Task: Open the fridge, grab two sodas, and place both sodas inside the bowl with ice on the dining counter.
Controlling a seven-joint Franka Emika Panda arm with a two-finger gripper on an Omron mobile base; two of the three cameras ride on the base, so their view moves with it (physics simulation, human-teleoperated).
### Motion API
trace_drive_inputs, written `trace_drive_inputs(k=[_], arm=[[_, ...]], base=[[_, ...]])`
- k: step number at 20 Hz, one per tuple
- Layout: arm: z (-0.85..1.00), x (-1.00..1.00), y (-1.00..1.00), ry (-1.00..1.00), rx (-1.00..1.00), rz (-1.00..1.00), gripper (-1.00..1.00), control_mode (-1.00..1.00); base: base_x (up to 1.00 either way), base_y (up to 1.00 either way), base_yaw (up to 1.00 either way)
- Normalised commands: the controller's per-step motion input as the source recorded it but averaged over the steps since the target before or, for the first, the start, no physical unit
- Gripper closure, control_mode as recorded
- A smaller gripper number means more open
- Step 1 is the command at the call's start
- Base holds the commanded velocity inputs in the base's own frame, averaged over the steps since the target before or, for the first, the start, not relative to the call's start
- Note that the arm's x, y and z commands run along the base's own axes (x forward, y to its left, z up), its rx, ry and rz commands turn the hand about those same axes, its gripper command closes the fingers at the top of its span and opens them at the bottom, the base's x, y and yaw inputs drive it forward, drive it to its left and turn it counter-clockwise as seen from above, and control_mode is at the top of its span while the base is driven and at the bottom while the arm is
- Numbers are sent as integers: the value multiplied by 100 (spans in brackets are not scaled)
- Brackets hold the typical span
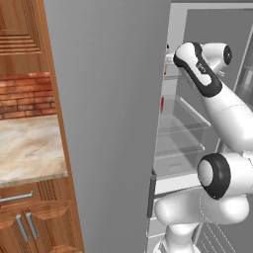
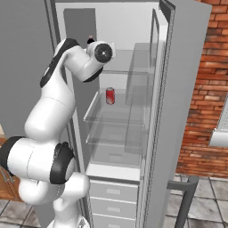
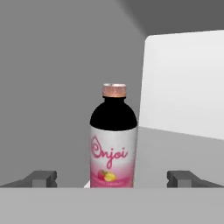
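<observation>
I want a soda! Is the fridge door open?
Open. The fridge door is swung wide, showing glass shelves and a red soda can.

Clear glass fridge shelf (image 2: 116, 119), 1 red soda can (image 2: 110, 95) upright

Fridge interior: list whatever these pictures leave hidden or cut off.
- Left base view: the grey door covers most of the fridge shelves; a red sliver at its edge stays unidentifiable.
- Right base view: the arm hides the fridge's left side; one red can shows, a second cannot be made out.
- Hand view: the bottle base is cut off at the bottom.
</observation>
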Motion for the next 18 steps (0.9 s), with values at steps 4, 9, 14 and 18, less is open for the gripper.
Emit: trace_drive_inputs(k=[4,9,14,18], arm=[[0,22,14,9,1,2,-100,-100],[-2,18,20,7,0,2,-100,-100],[-8,12,28,6,0,2,100,-100],[-8,9,22,5,0,2,100,-100]], base=[[0,0,0],[0,0,0],[0,0,0],[0,0,0]])
